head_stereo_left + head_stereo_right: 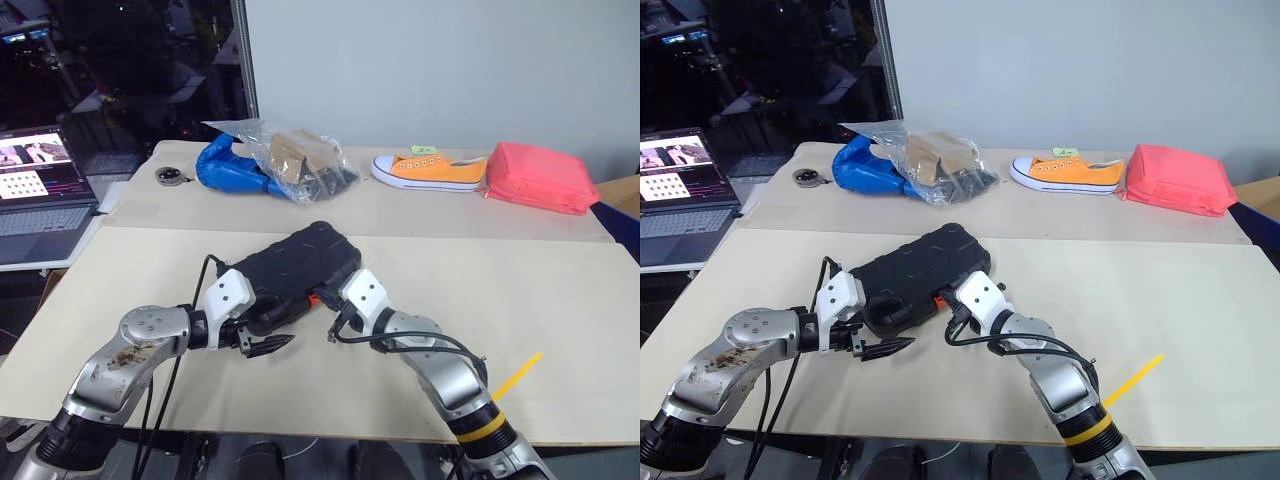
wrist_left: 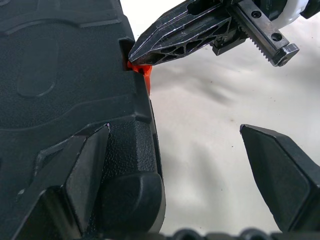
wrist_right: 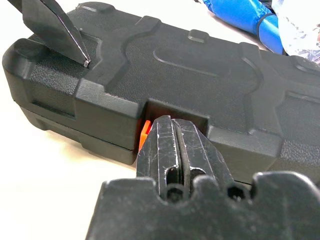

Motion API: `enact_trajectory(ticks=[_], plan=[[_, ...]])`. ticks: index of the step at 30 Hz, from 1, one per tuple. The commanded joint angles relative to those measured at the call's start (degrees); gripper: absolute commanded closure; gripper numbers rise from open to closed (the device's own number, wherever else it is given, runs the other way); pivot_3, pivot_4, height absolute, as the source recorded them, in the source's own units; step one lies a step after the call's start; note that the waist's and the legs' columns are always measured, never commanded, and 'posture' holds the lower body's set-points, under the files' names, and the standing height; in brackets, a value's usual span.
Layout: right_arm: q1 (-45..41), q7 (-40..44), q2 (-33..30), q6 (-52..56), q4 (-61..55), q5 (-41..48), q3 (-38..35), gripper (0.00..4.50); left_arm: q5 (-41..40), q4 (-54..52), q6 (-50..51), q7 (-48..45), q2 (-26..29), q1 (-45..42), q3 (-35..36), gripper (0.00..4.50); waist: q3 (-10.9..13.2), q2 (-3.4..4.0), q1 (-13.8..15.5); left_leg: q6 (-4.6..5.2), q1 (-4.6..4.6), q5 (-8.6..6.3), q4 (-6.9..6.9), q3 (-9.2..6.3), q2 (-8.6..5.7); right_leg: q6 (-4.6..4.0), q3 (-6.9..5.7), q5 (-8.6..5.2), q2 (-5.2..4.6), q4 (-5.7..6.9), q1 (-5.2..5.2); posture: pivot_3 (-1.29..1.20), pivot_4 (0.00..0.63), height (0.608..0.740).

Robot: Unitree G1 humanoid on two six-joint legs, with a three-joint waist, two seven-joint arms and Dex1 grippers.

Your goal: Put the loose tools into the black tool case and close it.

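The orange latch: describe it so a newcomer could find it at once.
On the near beige table lies a shut black tool case, its ribbed lid on top. On its front edge, facing the robot, sits the small orange latch, with the shut right hand pressed against it. It is the only orange spot on the black case.

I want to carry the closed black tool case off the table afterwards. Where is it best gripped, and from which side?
Probably the near long edge of the black tool case, beside the orange latch, coming in from the robot's side. The case lies flat with its lid on top, and that stepped edge faces the robot and looks thin enough for an open end effector to straddle.
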Motion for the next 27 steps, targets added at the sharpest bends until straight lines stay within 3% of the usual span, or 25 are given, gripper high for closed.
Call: enact_trajectory(ticks=[1, 5, 7, 9, 10, 13, 17, 22, 27], plan=[[2.4, -0.2, -0.5, 2.2, 5.8, -1.8, 0.2, 4.46, 1.3, 3.2, 1.9, -0.2, -0.2, 1.9, -2.6, 0.0, 0.0, 0.0, 0.0, 0.0, 0.0, 0.0, -0.02, 0.0, 0.0, 0.0, 0.0, 0.0, -0.01, -0.01, -0.01, 0.0, 0.15, 0.74], [3.6, -0.1, 2.5, -3.5, 1.0, 4.2, -5.8, 4.46, 0.5, 1.6, -3.1, 0.4, -2.1, 3.3, 0.0, 0.0, 0.1, -0.01, 0.2, -0.01, -0.1, -0.01, -0.06, -0.01, 0.0, 0.0, -0.03, 0.0, -0.04, -0.06, -0.08, 0.0, 0.15, 0.74], [5.3, 3.2, 1.1, -5.6, -3.9, 7.8, -8.8, 4.46, -2.8, -0.3, -5.4, 3.6, -6.3, 4.2, 4.8, 0.0, 0.2, 0.1, 0.3, -0.01, -0.31, 0.0, -0.06, 0.0, 0.0, 0.0, -0.04, 0.0, -0.09, -0.12, -0.15, 0.0, 0.15, 0.74], [8.1, 8.1, -3.1, -5.8, -9.0, 12.0, -12.1, 4.46, -8.1, -3.2, -4.1, 2.2, -6.8, 5.9, 9.2, 0.0, 0.6, -0.02, 0.6, 0.01, -0.77, 0.01, -0.04, 0.07, -0.05, 0.1, -0.13, 0.06, -0.24, -0.2, -0.21, 0.0, 0.15, 0.74], [9.3, 10.1, -5.0, -5.8, -10.6, 13.5, -13.2, 3.9, -10.4, -4.4, -3.1, 1.6, -6.7, 6.8, 10.8, 0.0, 0.7, -0.15, 0.9, 0.12, -1.12, 0.08, 0.0, 0.12, -0.09, 0.2, -0.25, 0.12, -0.06, -0.2, -0.45, 0.0, 0.15, 0.74], [14.0, 16.7, -11.7, -5.0, -15.5, 18.8, -17.1, 2.99, -14.7, -8.9, -1.8, 1.2, -5.6, 11.3, 15.2, 0.0, 0.8, -0.13, 1.0, 0.51, -1.79, 0.3, 0.03, 0.29, -0.15, 0.38, -0.51, 0.42, 0.1, -0.15, -1.05, 0.0, 0.15, 0.74], [21.7, 23.3, -20.7, -4.4, -19.6, 24.9, -26.3, 1.69, -18.9, -14.2, -0.4, 0.4, -3.1, 19.9, 22.5, 0.0, 0.9, -0.05, 1.0, 0.62, -1.96, -0.45, 0.07, 0.34, -0.13, 0.58, -0.49, 0.12, 0.2, -0.48, -1.02, 0.0, 0.15, 0.74], [29.1, 28.5, -26.8, -6.2, -18.2, 27.6, -37.3, 0.02, -20.4, -16.6, -1.4, -2.2, -1.2, 31.1, 30.9, 0.0, 1.1, 0.09, 1.3, 0.7, -2.07, -0.81, 0.42, 0.36, -0.13, 0.65, -0.48, 0.05, 0.24, -0.72, -0.94, 0.0, 0.15, 0.74], [32.7, 31.6, -28.5, -6.4, -17.4, 29.9, -44.2, 0.02, -20.1, -16.6, -3.2, -5.3, -0.6, 38.1, 36.5, 0.0, 1.4, 0.01, 1.8, 0.69, -1.49, -0.81, 0.56, 0.48, -0.13, 0.59, -0.47, -0.03, 0.2, -0.75, -0.42, 0.0, 0.15, 0.74]])
